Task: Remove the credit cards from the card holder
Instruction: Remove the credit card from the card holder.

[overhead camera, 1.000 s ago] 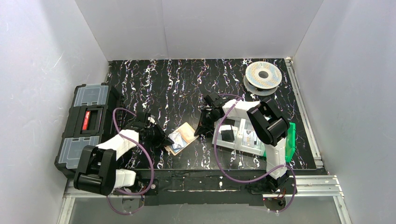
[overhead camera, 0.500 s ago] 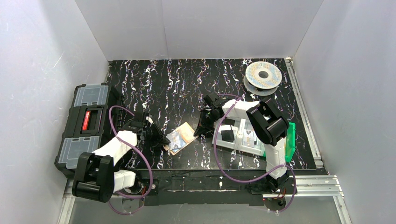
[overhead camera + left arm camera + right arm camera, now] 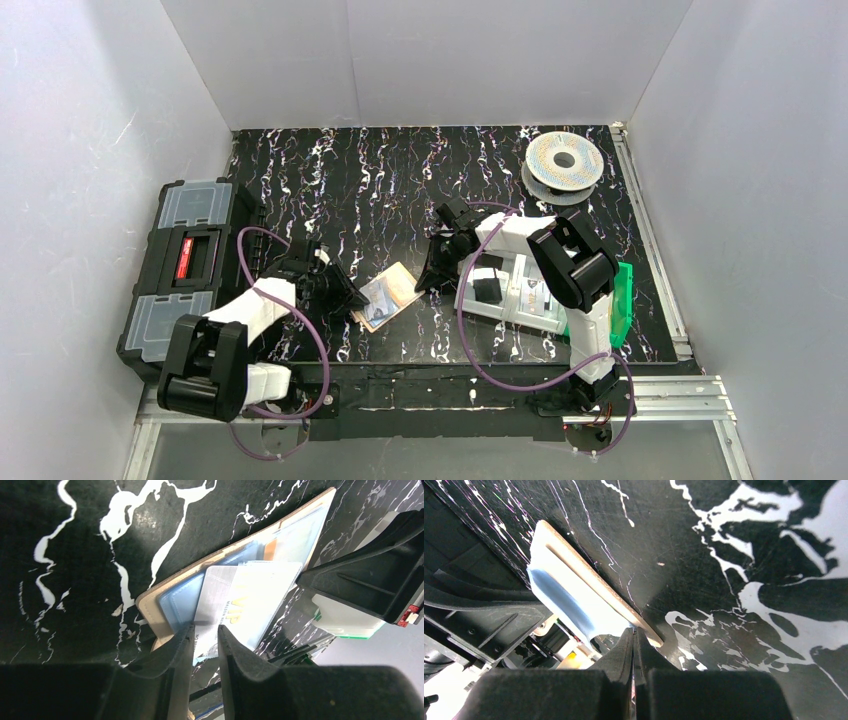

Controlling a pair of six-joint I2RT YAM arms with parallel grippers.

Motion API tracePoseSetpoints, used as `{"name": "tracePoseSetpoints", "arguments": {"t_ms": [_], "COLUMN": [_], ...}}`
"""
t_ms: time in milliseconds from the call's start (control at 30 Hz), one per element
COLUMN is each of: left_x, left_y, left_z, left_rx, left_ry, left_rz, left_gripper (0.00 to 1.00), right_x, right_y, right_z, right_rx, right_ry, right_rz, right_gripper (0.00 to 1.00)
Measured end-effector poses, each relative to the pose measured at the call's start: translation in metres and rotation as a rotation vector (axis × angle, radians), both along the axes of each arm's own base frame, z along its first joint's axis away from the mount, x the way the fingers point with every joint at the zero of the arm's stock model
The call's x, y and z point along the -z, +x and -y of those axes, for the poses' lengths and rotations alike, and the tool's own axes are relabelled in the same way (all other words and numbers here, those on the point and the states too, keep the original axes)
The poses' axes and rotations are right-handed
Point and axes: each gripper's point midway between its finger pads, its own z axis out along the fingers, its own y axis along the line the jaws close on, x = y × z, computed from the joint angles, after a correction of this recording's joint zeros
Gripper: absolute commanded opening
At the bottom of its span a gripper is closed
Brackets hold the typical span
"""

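The card holder (image 3: 398, 288) lies open on the marbled table (image 3: 350, 180) between my two arms, credit cards (image 3: 250, 600) fanning out of it. My left gripper (image 3: 205, 630) stands narrowly parted astride a card's near edge, not clamping it; my right gripper (image 3: 634, 632), fully closed and empty, touches the holder's right corner

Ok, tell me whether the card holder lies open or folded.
Open: the card holder lies spread on the table, inner pockets up, credit cards showing.
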Motion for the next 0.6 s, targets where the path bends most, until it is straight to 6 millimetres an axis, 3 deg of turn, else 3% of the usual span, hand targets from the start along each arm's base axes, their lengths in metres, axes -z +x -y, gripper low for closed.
{"name": "tracePoseSetpoints", "arguments": {"t_ms": [367,600], "left_x": [0.002,0.004], "left_y": [0.004,0.006], "left_z": [0.005,0.007], "left_rx": [0.013,0.016], "left_ry": [-0.026,-0.034], "left_rz": [-0.014,-0.029], "left_gripper": [0.24,0.23], "right_x": [-0.001,-0.018], "right_y": [-0.001,0.002], "right_z": [-0.001,-0.003], "right_rx": [-0.007,-0.041], "right_ry": [-0.011,-0.021], "right_rz": [0.01,0.132], "right_gripper": [0.02,0.19]}}
